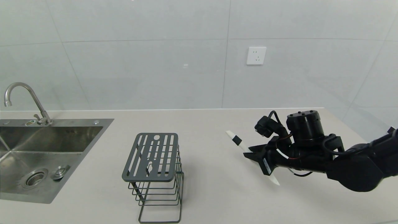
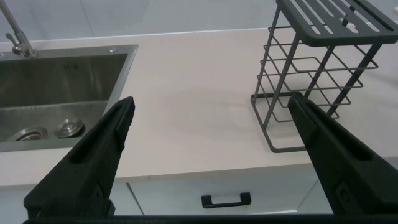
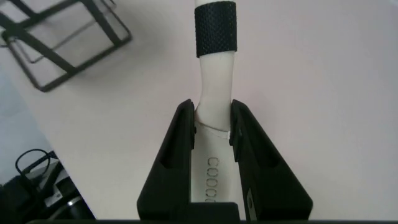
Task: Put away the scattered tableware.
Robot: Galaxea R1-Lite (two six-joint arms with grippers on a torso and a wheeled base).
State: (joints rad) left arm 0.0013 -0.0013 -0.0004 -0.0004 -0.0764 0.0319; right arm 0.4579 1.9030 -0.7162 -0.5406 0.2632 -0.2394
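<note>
A long white utensil (image 1: 231, 135) with a black band (image 3: 216, 28) near one end lies slanted over the counter's right part. My right gripper (image 1: 250, 153) is shut on the utensil's (image 3: 215, 84) middle, with a black finger pressed on each side. Whether the utensil touches the counter I cannot tell. A dark grey wire rack (image 1: 151, 158) with a slotted top stands mid-counter, left of that gripper. My left gripper (image 2: 211, 102) hangs open and holds nothing, off the counter's front edge, facing the rack (image 2: 323, 68) and the sink (image 2: 56, 87).
A steel sink (image 1: 18, 155) with a drain and a curved faucet (image 1: 25, 99) takes up the left end. A wall socket (image 1: 256, 55) sits above the counter. A drawer handle (image 2: 226, 200) shows below the counter's front edge. Bare counter lies between rack and utensil.
</note>
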